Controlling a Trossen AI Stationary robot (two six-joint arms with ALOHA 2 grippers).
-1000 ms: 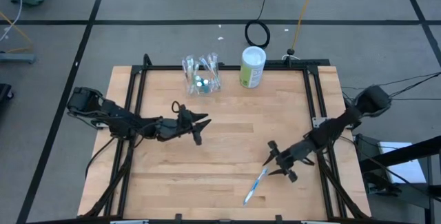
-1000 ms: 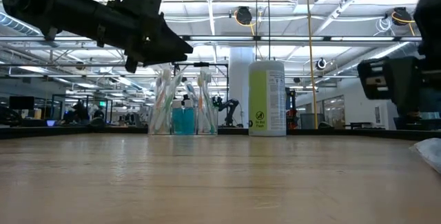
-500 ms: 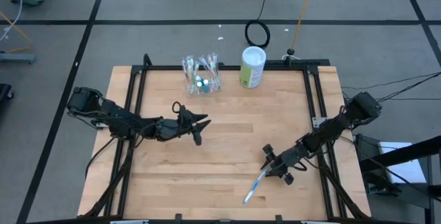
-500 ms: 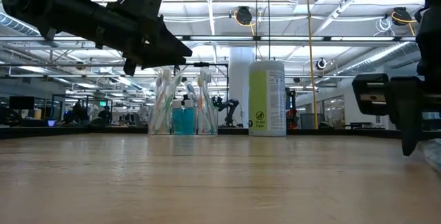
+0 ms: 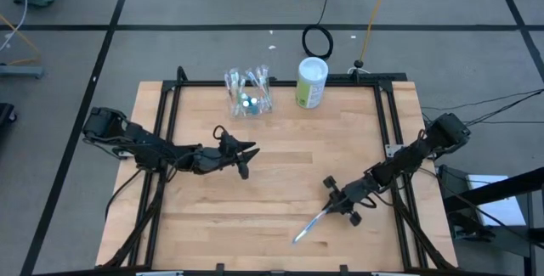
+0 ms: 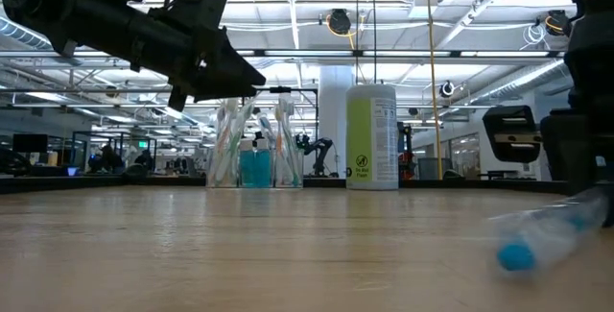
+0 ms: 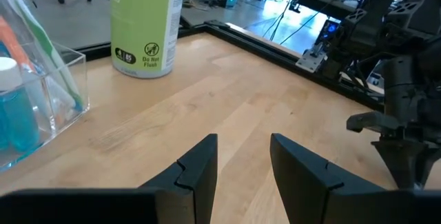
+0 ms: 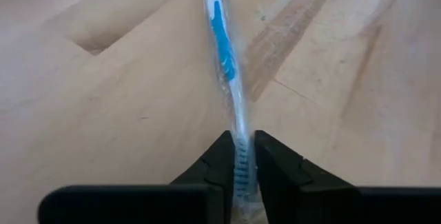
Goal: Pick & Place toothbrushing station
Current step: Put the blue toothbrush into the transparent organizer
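The light wooden desk [image 5: 280,174] fills the middle of the high view. At its upper edge, left of centre, stands the small clear plastic holder [image 5: 247,94] with slim pastel toothbrushes and short blue tubes in it; the tall white-and-green cylindrical canister [image 5: 311,82] stands just right of it. The left gripper [image 5: 244,157] sits centre-left above the desk. At lower right, the right gripper [image 5: 334,210] meets the wrapped blue-and-white toothbrush [image 5: 309,226], which runs down-left from it.

A wrapped blue toothbrush [image 5: 310,226] lies near the table's front; clear holder [image 5: 247,94] stands at the back.
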